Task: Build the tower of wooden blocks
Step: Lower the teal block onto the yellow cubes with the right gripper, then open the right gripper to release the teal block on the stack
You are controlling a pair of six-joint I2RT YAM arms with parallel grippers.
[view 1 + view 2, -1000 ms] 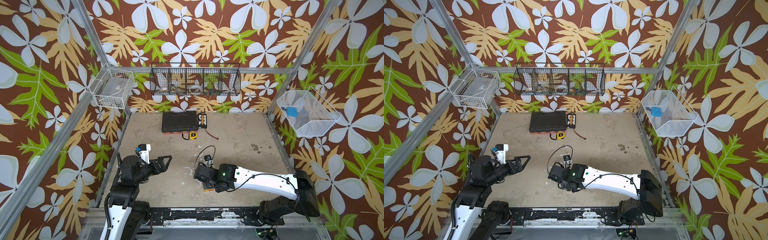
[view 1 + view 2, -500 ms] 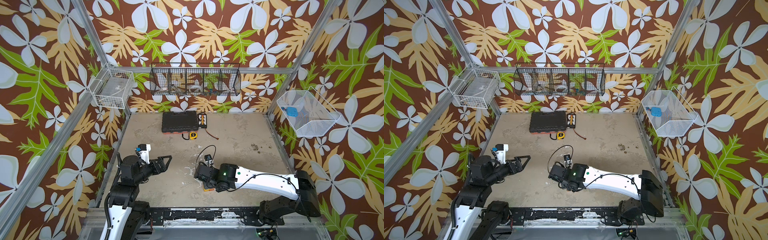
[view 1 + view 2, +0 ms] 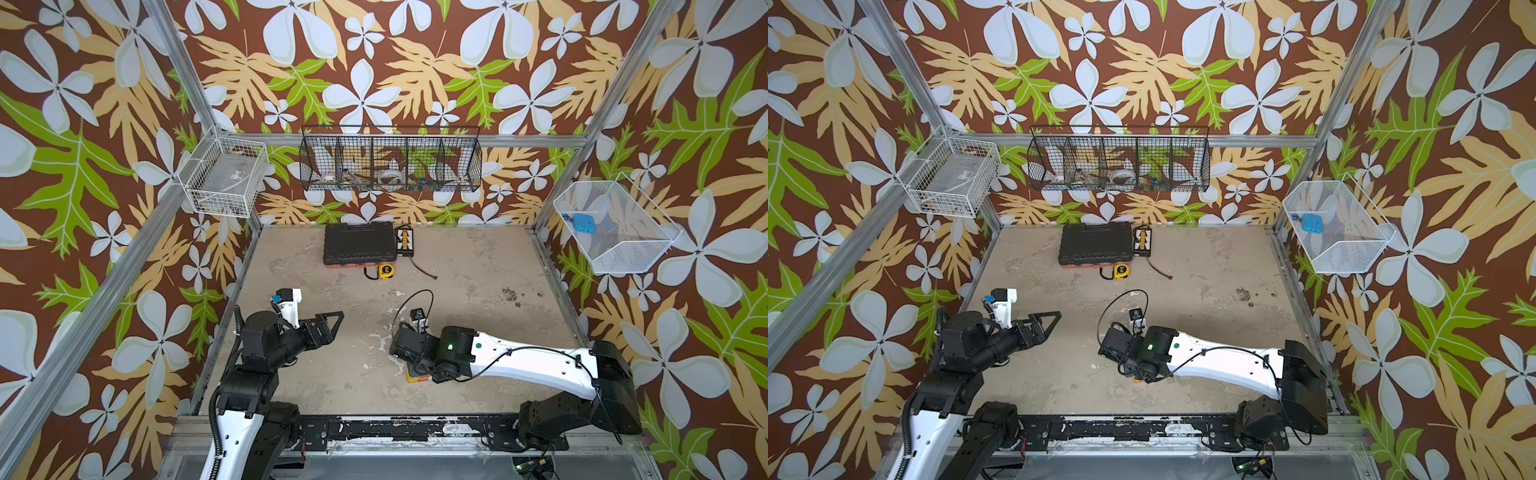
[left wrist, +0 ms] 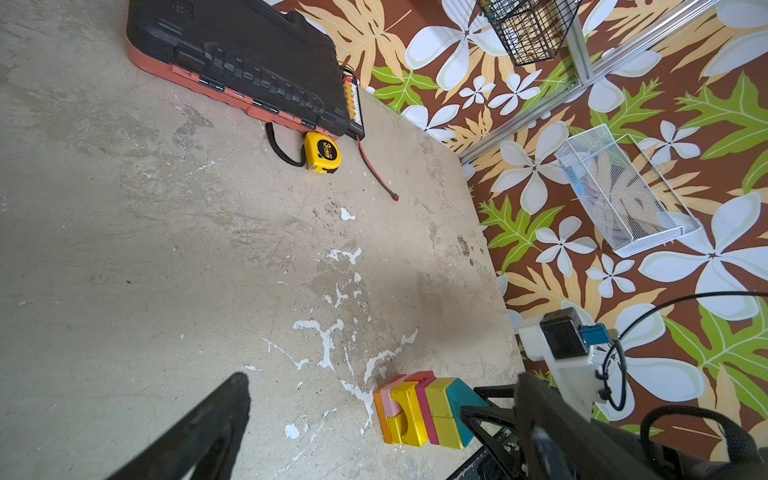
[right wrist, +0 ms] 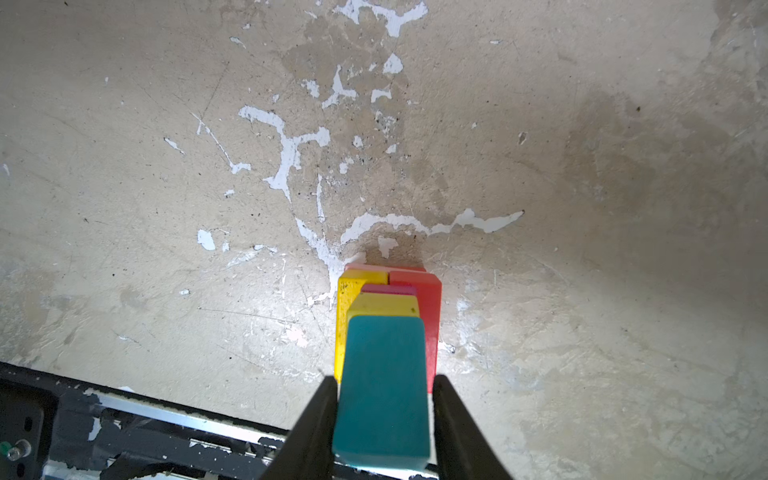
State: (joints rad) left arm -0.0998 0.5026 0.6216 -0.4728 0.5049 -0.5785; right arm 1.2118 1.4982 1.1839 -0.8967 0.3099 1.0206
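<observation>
The tower [image 4: 419, 409] is a compact stack of wood blocks in orange, pink, yellow, red and magenta, near the floor's front edge. Its uppermost piece is a teal block [image 5: 382, 386]. From above, the right arm hides nearly all of it; only a yellow and red corner [image 3: 417, 376] shows. My right gripper [image 5: 384, 378] points down over the stack, its jaws on either side of the teal block, with a thin gap beside one finger [image 5: 446, 399]. My left gripper [image 3: 332, 320] hangs wide open and empty, off to the tower's left.
A black tool case [image 3: 359, 243], a small charger board [image 3: 403, 241], a yellow tape measure [image 3: 386, 270] and a red wire [image 3: 422, 268] lie by the back wall. Wire baskets [image 3: 390, 160] hang on the walls. The black front rail [image 5: 124, 419] runs close in front of the tower.
The right gripper's jaws have eased slightly apart around the teal block. Neither arm has visibly shifted, and the left gripper stays wide open.
</observation>
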